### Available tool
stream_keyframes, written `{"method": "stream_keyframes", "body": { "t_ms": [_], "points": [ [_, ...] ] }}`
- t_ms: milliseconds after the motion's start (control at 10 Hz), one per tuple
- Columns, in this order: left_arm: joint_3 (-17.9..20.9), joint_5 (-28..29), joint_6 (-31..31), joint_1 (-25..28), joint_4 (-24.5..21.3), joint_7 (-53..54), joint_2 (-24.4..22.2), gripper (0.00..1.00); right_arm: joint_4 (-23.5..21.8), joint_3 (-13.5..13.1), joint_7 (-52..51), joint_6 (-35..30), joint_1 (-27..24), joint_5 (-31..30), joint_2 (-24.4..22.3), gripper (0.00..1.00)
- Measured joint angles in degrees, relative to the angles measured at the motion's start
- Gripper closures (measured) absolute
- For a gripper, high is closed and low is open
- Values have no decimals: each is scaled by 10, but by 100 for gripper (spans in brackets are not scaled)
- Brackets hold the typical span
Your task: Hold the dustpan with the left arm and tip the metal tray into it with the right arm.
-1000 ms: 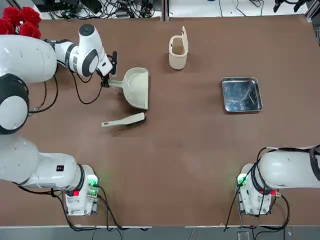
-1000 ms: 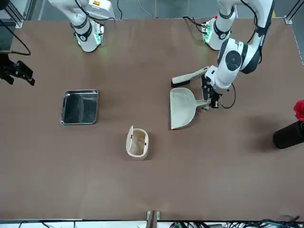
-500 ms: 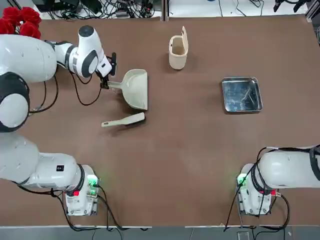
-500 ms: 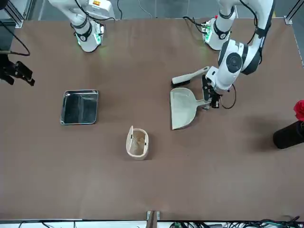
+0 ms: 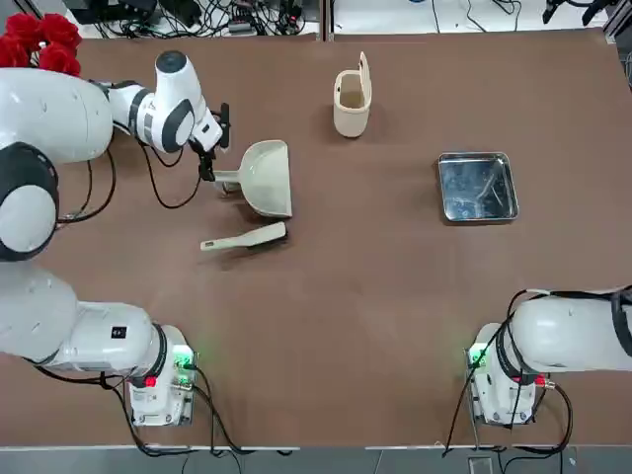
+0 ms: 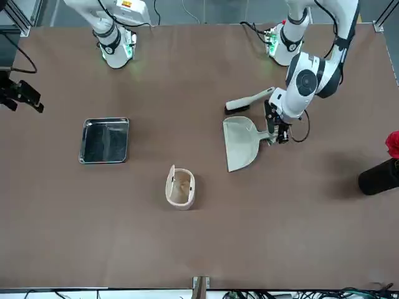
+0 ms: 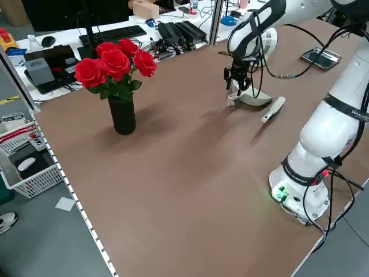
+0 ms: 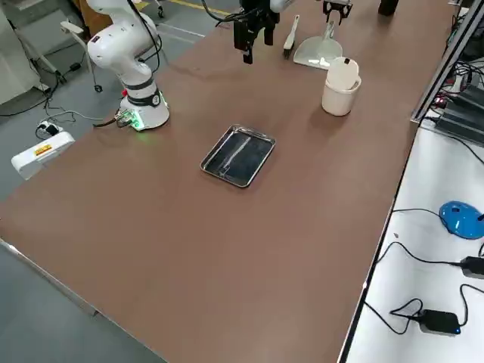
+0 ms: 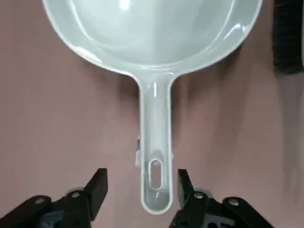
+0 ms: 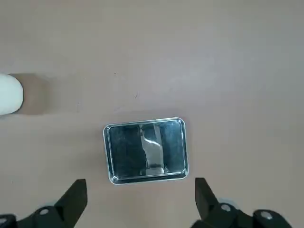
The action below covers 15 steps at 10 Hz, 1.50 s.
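The cream dustpan [image 5: 267, 176] lies on the brown table at the left, its scoop facing right. My left gripper [image 5: 207, 170] is at the handle's end. In the left wrist view the left gripper [image 9: 142, 181] stands open, and the handle [image 9: 155, 142] runs between its fingers [image 9: 99, 183] with a gap on each side. The metal tray [image 5: 478, 187] sits flat at the right. My right gripper [image 6: 22, 96] hangs high above the table, open; in its wrist view the tray [image 10: 145, 149] lies far below it.
A slim cream hand brush [image 5: 245, 238] lies just on the robot's side of the dustpan. A small cream lidded bin [image 5: 352, 99] stands at the back middle. Red roses [image 7: 115, 63] in a black vase stand at the far left corner.
The left gripper's fingers have parted from the dustpan's handle. The dustpan has settled slightly toward the robot's side. The right arm has barely moved.
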Motion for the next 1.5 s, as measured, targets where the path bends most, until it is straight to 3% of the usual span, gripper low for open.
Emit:
{"method": "stream_keyframes", "body": {
  "t_ms": [200,500,700,1000,1400,1500],
  "points": [
    [0,-1,-2,0,8,-45,-33,10,0,-2,0,0,-1,0,0,0],
    [35,-7,-100,1,54,-206,-73,1,0,-3,0,-1,-1,0,0,0],
    [70,-8,-205,10,132,-340,-76,1,0,-3,0,-2,-1,1,0,0],
    [74,-11,-325,25,258,-542,-76,1,0,-3,0,-5,-1,1,0,0],
    [102,-51,-475,26,485,-648,-46,1,0,-4,0,-10,-1,1,0,0],
    [106,-51,-514,27,516,-668,-45,1,0,-6,0,-10,-1,1,0,0]
  ]
}}
